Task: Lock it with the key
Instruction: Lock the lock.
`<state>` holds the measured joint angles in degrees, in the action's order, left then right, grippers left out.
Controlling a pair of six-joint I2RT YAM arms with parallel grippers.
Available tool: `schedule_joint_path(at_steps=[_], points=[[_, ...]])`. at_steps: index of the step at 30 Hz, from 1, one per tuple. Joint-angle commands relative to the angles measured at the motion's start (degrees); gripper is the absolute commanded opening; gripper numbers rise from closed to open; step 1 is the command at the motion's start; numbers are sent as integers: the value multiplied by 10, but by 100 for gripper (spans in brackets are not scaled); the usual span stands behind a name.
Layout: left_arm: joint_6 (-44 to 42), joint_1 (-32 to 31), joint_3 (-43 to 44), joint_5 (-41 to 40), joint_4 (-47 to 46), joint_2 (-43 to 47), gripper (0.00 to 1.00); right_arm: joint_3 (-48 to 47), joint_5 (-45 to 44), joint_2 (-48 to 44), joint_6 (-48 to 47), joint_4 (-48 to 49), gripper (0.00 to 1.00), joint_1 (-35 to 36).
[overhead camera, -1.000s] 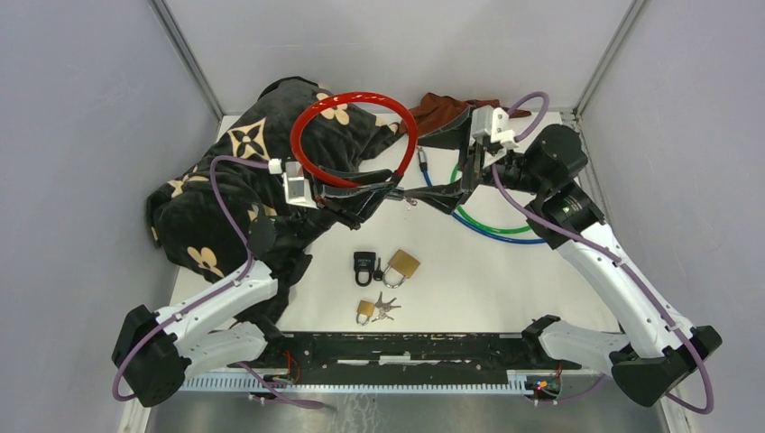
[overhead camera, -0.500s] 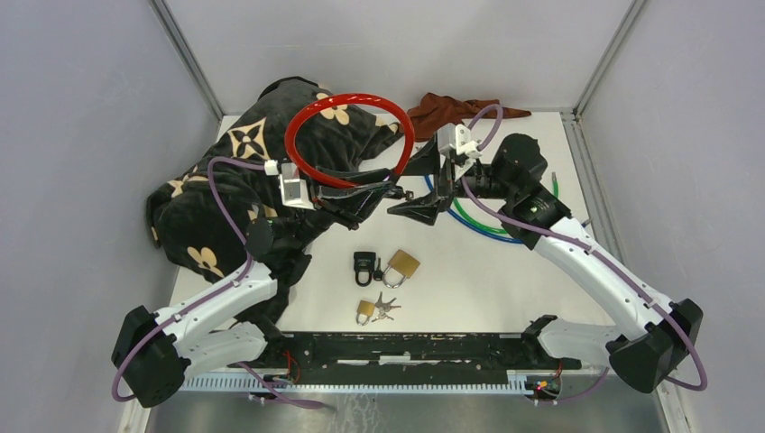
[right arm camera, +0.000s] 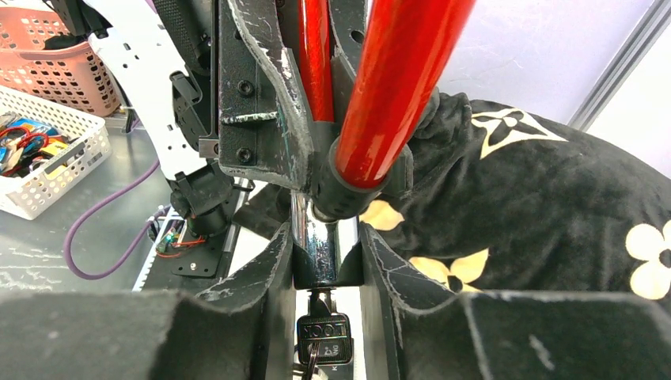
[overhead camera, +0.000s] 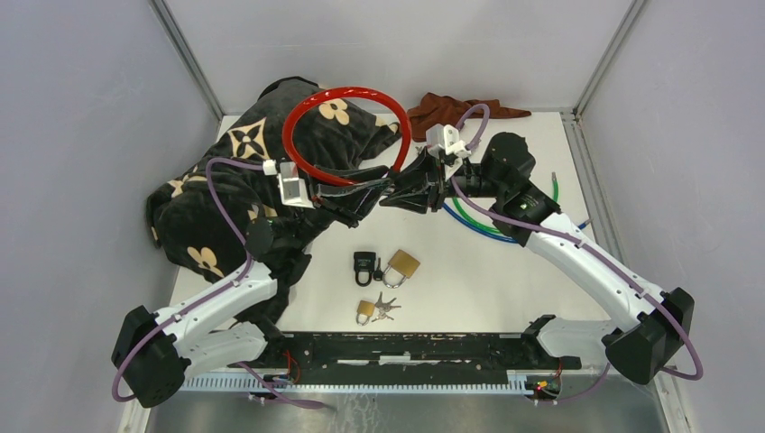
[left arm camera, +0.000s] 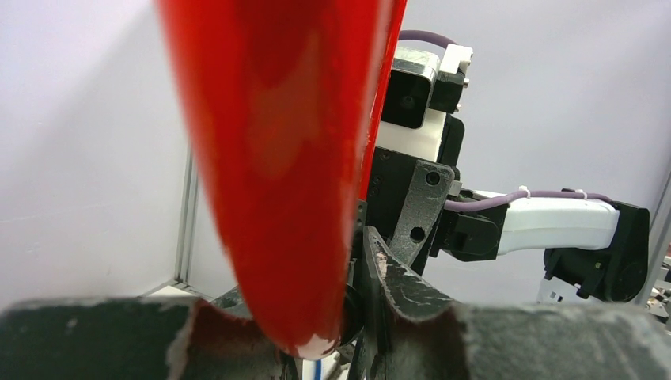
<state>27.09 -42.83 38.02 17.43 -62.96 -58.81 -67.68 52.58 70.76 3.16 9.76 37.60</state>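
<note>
A red cable lock (overhead camera: 347,93) stands as a loop above the table. My left gripper (overhead camera: 381,188) is shut on it near its black end; in the left wrist view the red cable (left arm camera: 293,198) fills the gap in my left gripper (left arm camera: 316,317). My right gripper (overhead camera: 403,191) meets it from the right. In the right wrist view my right gripper (right arm camera: 324,245) is shut on the lock's chrome cylinder (right arm camera: 316,249), one finger on each side. The key (right arm camera: 323,336) sticks out of the cylinder's near end, between the fingers and untouched by them.
A black padlock (overhead camera: 364,265), a brass padlock (overhead camera: 403,263) and a small brass padlock with keys (overhead camera: 367,310) lie on the white table. A black flower-patterned blanket (overhead camera: 225,180) covers the left side. Blue and green cables (overhead camera: 492,227) and a brown cloth (overhead camera: 442,110) lie at the back right.
My right arm has swung left to the left gripper and its jaws have closed from wide open onto the chrome cylinder. The red loop has shifted slightly left.
</note>
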Motion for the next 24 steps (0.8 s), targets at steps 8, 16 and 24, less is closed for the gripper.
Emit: schedule_joint_path(at_steps=[8,16,24], points=[[-9,-1,1,-2,-3,18,28,4,-5,-29,3,80,0,-7],[6,10,-14,13,-10,34,41,7,-7,-34,15,91,0,-17],[7,14,-12,4,-13,36,27,7,-3,-34,17,94,0,-17]])
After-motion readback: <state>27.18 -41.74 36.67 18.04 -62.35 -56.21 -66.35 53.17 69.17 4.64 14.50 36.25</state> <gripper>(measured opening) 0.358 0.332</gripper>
